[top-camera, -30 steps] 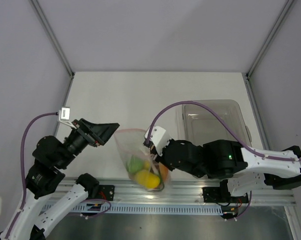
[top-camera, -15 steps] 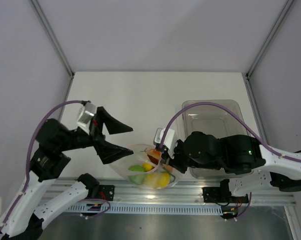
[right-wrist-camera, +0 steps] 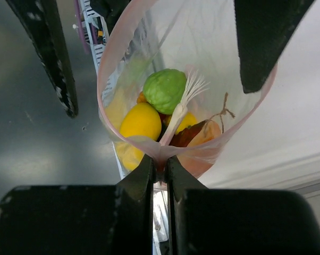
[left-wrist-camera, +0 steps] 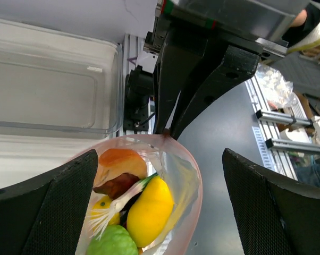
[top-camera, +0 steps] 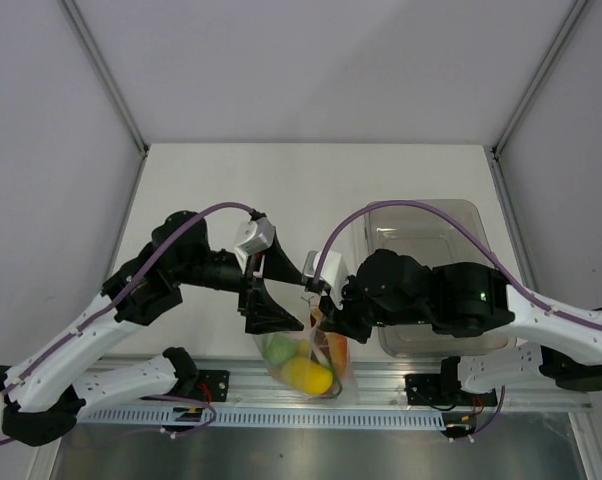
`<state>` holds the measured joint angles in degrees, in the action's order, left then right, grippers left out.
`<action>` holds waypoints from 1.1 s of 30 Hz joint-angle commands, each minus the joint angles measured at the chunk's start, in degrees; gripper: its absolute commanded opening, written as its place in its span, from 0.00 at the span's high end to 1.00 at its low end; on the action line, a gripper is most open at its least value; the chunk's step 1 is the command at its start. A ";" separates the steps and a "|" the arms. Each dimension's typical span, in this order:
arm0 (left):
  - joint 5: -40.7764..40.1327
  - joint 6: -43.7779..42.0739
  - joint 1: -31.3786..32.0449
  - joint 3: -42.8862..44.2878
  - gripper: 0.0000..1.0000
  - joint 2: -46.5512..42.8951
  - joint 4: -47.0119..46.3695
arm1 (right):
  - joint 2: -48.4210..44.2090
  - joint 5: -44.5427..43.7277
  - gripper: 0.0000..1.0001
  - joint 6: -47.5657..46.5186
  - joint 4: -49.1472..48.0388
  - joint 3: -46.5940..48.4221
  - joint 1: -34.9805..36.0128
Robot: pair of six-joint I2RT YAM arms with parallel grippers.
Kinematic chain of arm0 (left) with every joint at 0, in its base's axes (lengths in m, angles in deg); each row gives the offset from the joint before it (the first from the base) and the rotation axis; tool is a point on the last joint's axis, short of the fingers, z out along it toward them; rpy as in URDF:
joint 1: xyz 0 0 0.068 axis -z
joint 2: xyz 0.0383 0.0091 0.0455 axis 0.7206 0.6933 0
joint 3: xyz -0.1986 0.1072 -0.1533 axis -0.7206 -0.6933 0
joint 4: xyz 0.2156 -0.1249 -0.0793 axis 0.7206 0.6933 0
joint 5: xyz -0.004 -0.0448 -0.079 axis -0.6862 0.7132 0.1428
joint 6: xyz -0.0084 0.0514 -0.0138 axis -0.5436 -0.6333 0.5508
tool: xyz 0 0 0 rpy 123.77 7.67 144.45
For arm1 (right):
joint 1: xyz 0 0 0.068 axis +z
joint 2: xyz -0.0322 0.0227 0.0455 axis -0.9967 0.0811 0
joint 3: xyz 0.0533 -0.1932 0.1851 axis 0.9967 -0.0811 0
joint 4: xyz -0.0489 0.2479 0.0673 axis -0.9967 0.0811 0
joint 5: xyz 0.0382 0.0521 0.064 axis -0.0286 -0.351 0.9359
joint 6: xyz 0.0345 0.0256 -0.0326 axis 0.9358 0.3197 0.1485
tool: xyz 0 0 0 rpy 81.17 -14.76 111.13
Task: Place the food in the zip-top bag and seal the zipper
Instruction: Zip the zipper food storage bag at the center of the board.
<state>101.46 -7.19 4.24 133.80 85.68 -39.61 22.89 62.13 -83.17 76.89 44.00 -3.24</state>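
The zip-top bag point(top-camera: 306, 365) hangs at the table's near edge with its mouth open. Its pink zipper strip point(left-wrist-camera: 196, 178) runs round the mouth. Inside lie a yellow lemon point(left-wrist-camera: 149, 210), a green round fruit point(left-wrist-camera: 109, 241), an orange chunk point(left-wrist-camera: 120, 162), a reddish-brown piece point(left-wrist-camera: 115, 186) and a green stalk point(left-wrist-camera: 104, 220). My right gripper point(right-wrist-camera: 160, 159) is shut on the bag's pink rim; it also shows in the top view point(top-camera: 319, 318). My left gripper point(left-wrist-camera: 160, 175) is open, with its fingers point(left-wrist-camera: 59, 202) on either side of the bag's mouth, not touching it.
A rigid clear bin point(top-camera: 426, 225) stands at the right of the table, close behind the right arm, and shows in the left wrist view point(left-wrist-camera: 43, 95). The metal rail point(top-camera: 381, 385) runs along the near edge under the bag. The arms are close together.
My left arm has swung right from the table's left side, so its open gripper now straddles the bag's mouth. The bag, spread wide earlier, now hangs narrower from the right gripper.
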 commanded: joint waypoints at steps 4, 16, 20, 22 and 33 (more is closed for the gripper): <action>1.04 -5.97 0.63 1.82 0.01 2.21 -1.80 | -1.39 7.94 1.00 0.16 -4.63 -1.27 -1.42; 11.76 -10.45 1.51 4.01 0.01 10.38 -0.87 | -2.88 8.65 1.00 -0.02 -5.15 -2.24 -1.51; 12.29 -11.33 1.86 2.96 0.01 11.70 0.20 | -3.50 8.74 1.00 -0.19 -6.29 -3.29 -1.95; 13.52 -11.68 1.95 2.69 0.03 11.97 1.33 | -3.41 8.30 1.00 -0.02 -6.12 -3.38 -2.30; 6.08 -11.68 6.25 2.16 0.08 10.47 8.54 | -1.30 2.94 1.00 4.28 -4.45 -2.33 -3.62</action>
<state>111.56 -16.67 7.50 134.89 96.35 -35.00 21.19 67.39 -81.16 74.79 40.00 -6.08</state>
